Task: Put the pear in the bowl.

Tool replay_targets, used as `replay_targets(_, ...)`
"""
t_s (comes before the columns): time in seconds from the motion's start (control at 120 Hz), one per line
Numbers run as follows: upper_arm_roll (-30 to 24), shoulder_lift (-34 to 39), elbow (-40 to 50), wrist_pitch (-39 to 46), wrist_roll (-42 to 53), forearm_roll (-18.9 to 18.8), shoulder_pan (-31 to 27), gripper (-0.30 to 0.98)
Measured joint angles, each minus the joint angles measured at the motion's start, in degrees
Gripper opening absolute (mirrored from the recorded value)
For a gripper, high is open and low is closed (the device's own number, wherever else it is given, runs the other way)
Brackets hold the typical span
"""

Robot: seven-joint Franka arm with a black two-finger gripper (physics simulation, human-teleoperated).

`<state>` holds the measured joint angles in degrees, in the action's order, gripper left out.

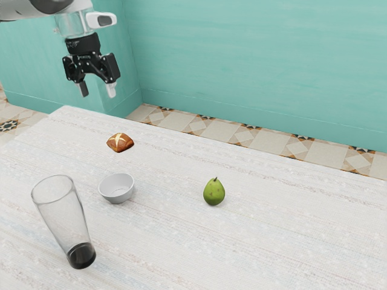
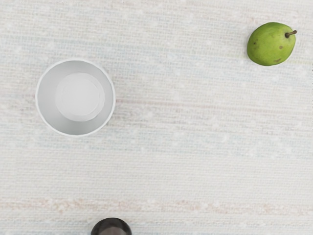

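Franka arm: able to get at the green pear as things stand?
Probably yes: the black gripper is open and empty, and the green pear sits apart from the round light grey bowl, with nothing over it.

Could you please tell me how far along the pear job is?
Nothing looks done yet: the pear is on the table, apart from the empty bowl. Nothing is in hand: the gripper hangs open, above table height. Left: grasp the pear, carry it over and release it in the bowl.
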<state>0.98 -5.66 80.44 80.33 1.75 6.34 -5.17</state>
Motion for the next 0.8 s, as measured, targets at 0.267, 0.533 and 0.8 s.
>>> replay_targets(0.267,0.4,-9.3,-0.5,5.9,-1.4,-0.4,6.4,0.67)
replay_targets(0.533,0.4,-13.7,7.9,23.4,-9.7,-6.7,17.7,0.67)
replay_targets(0.8,0.2,-17.2,14.6,40.9,-24.0,-15.6,24.7,0.67)
